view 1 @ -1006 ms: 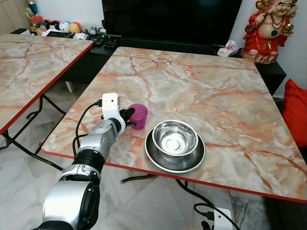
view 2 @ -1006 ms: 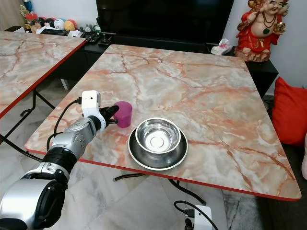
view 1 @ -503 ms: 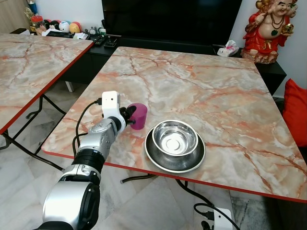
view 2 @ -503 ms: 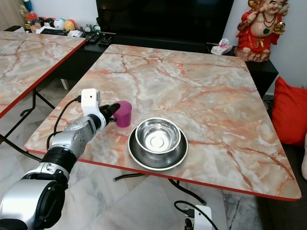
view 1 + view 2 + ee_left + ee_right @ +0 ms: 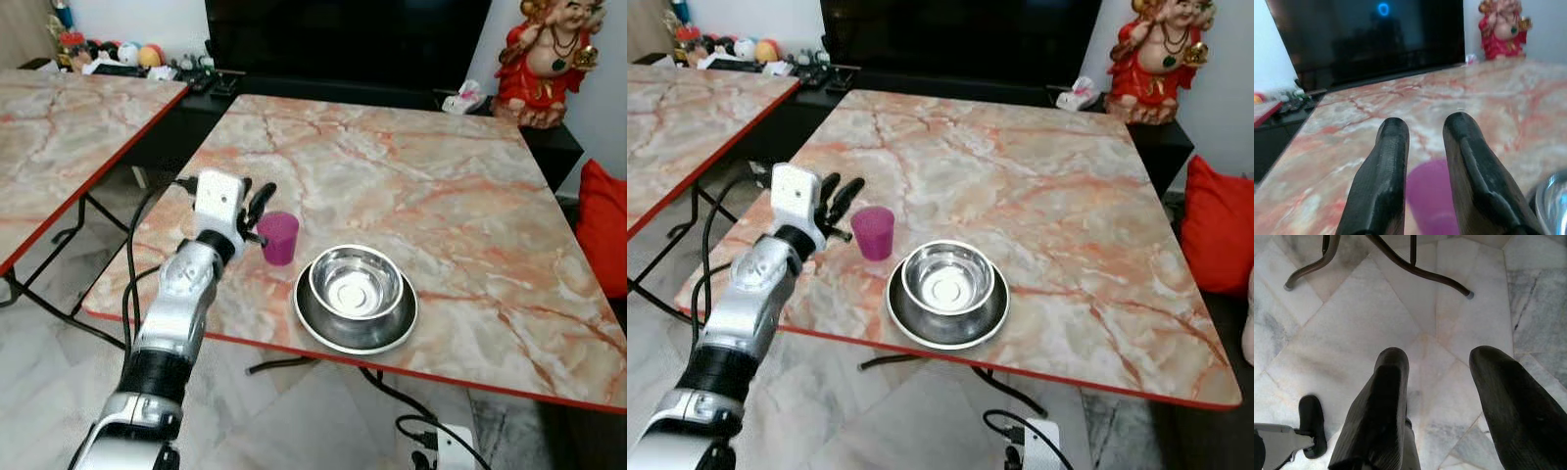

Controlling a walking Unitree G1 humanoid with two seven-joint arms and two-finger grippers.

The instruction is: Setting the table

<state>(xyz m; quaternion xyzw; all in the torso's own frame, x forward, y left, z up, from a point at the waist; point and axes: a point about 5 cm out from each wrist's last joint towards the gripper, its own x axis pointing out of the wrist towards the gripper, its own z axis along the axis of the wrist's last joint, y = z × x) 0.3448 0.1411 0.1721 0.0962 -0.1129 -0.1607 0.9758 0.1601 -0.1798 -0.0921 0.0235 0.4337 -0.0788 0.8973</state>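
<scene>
The small purple plastic cup (image 5: 278, 237) stands upright on the marble-patterned table (image 5: 421, 186), at ten o'clock of the steel bowl (image 5: 357, 284) nested in a steel plate (image 5: 323, 328). In the left wrist view the black fingers (image 5: 1383, 176) partly hide the cup. The left gripper (image 5: 257, 210) is spread beside it, not touching. The right gripper (image 5: 1437, 382) hangs spread over marble floor tiles (image 5: 1400, 308).

You've got nothing to read here, operator: no word, brand, label or number comes through in any view. The nearest thing to a sign is a small blue ring (image 5: 1383, 8) glowing on the dark screen (image 5: 1366, 39) beyond the table (image 5: 1488, 98), seen from the left wrist; it looks like a bare circle, possibly an indicator light or a reflection, and the blur won't let you tell which. The clutter (image 5: 108, 54) on the low shelf at the far left is too small and soft to make out any print.
</scene>
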